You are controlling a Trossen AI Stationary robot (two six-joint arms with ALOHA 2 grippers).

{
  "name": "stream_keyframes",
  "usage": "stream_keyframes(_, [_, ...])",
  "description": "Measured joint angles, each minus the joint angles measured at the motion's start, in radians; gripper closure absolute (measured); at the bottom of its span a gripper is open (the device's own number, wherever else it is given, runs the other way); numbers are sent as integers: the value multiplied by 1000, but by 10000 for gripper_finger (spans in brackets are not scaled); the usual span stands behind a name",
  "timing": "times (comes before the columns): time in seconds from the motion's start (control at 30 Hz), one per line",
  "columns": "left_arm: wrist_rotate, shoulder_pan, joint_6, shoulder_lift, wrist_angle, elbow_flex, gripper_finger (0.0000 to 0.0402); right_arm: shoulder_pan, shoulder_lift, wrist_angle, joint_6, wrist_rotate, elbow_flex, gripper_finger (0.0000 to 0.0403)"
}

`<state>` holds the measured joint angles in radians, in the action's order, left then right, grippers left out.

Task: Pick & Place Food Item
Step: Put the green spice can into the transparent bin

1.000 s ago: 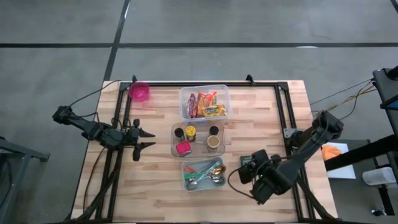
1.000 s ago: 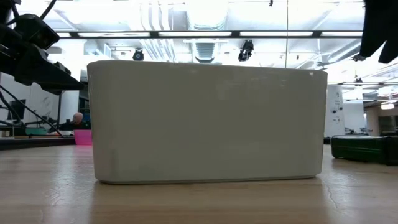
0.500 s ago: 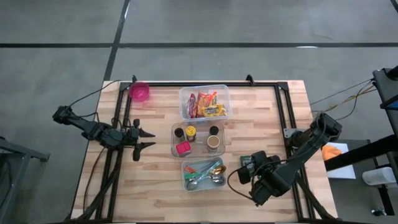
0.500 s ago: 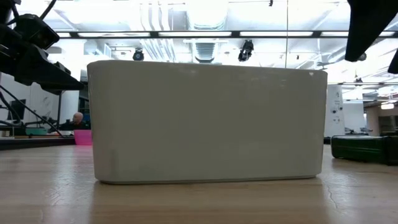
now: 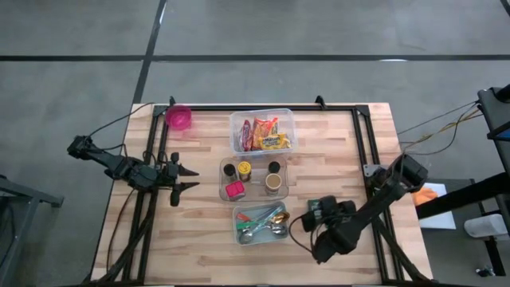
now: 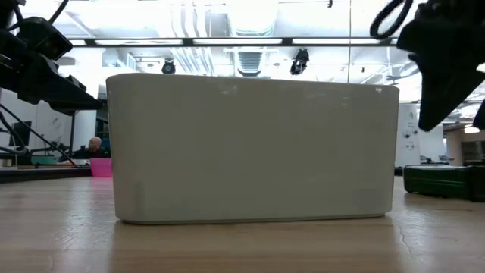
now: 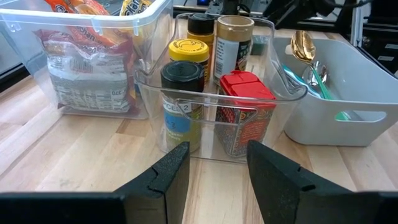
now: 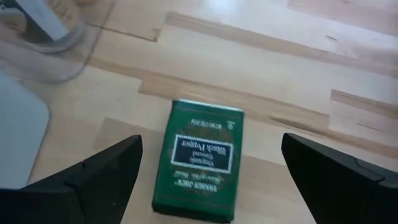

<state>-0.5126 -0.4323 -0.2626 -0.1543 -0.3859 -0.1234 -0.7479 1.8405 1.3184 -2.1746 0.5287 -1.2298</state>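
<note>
A green tin of ground black pepper [image 8: 199, 158] lies flat on the wooden table, label up, just right of the grey cutlery bin [image 5: 239, 214]; in the high view the tin [image 5: 317, 206] shows partly under my right arm. My right gripper [image 8: 210, 148] hovers above it, slanting down, open wide, one finger standing on either side of the tin without touching it. My left gripper [image 7: 214, 180] waits open at the table's left [image 5: 187, 178], pointing at the clear bin of spice jars [image 7: 211, 99], with nothing between its fingers.
Three bins stand in a row down the table's middle: a clear one with snack packets [image 5: 236, 119] at the far end, the clear spice-jar bin [image 5: 224, 163], and the grey cutlery bin nearest. A pink bowl [image 5: 178, 117] sits at the far left corner. In the low view the grey bin's wall [image 6: 254, 148] fills the middle.
My right gripper has sunk toward the table and the green tin, tipping further downward; in the low view it has come lower into the picture. The tin and the left arm have kept still.
</note>
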Motion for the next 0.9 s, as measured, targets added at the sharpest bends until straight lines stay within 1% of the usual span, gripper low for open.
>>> stream_keyframes(0.17, [0, 0, 0, 0, 0, 0, 238, 1, 50, -12, -25, 55, -3, 24])
stream_keyframes(0.63, [1, 0, 0, 0, 0, 0, 238, 2, 156, -43, -26, 39, -4, 24])
stream_keyframes(0.9, [3, 0, 0, 0, 0, 0, 238, 6, 177, -97, -26, 16, 7, 24])
